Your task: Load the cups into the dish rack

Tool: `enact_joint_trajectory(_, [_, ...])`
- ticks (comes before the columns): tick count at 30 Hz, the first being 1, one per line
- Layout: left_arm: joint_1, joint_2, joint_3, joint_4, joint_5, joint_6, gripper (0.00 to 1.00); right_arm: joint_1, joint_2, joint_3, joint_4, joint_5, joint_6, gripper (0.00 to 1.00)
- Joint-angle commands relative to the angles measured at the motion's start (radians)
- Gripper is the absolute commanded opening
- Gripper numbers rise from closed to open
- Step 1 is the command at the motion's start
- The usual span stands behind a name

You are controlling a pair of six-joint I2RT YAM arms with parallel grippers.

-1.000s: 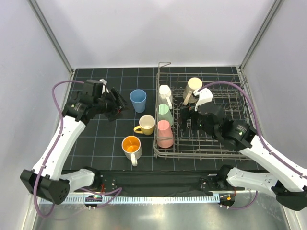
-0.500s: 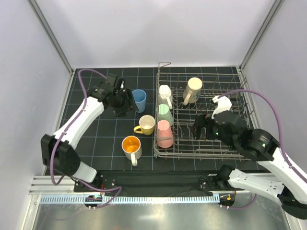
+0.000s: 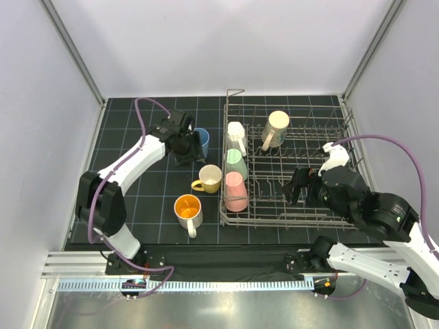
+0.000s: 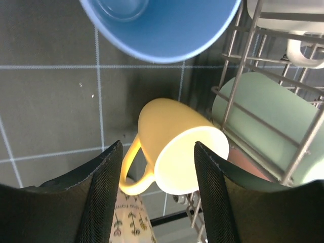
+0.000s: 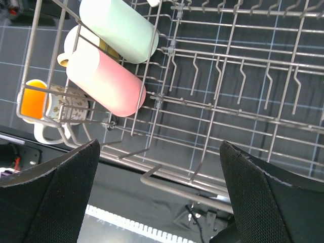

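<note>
No letters, numbers or brand marks can be read in any view; the only print is a pattern of small leafy sprigs on the white mug with the orange inside (image 4: 132, 221); it carries no words.

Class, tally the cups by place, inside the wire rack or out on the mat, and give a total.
In the dish rack: 4 (white cup, pale green cup, pink cup, cream mug)
On the mat: 3 (blue cup, yellow mug, orange-lined mug)
Total: 7

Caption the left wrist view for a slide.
Open left hand frames the yellow mug, with the blue cup beyond it and the dish rack at right.
</note>
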Motion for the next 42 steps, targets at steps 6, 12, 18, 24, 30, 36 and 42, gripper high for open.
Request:
enact_joint_trajectory(6, [-0.046,0.003,-0.087,0.122,0.001,0.016,0.57,0.004,-0.007,0.100,-0.095,0.029,0.080,0.99])
enact_joint_trajectory(12, [-0.093,0.000,-0.130,0.139,-0.005,0.008,0.56,0.004,-0.056,0.091,-0.120,0.008,0.145,0.99])
enact_joint_trajectory(18, [-0.101,0.038,-0.139,0.150,-0.034,0.023,0.53,0.004,-0.091,0.062,-0.143,-0.004,0.189,0.99])
enact_joint_trajectory(24, [-0.101,0.081,-0.095,0.148,-0.066,0.065,0.43,0.004,-0.070,0.054,-0.078,-0.078,0.088,1.00])
enact_joint_trajectory(30, [-0.101,0.103,-0.067,0.144,-0.088,0.102,0.12,0.004,-0.019,0.085,-0.075,0.022,0.090,1.00])
enact_joint_trajectory(36, [-0.089,0.021,-0.035,0.066,-0.191,0.128,0.00,0.004,0.028,0.077,0.032,-0.043,-0.034,1.00])
enact_joint_trajectory(42, [-0.003,-0.207,-0.012,-0.068,-0.257,0.061,0.00,0.004,0.188,0.154,0.063,-0.105,-0.111,1.00])
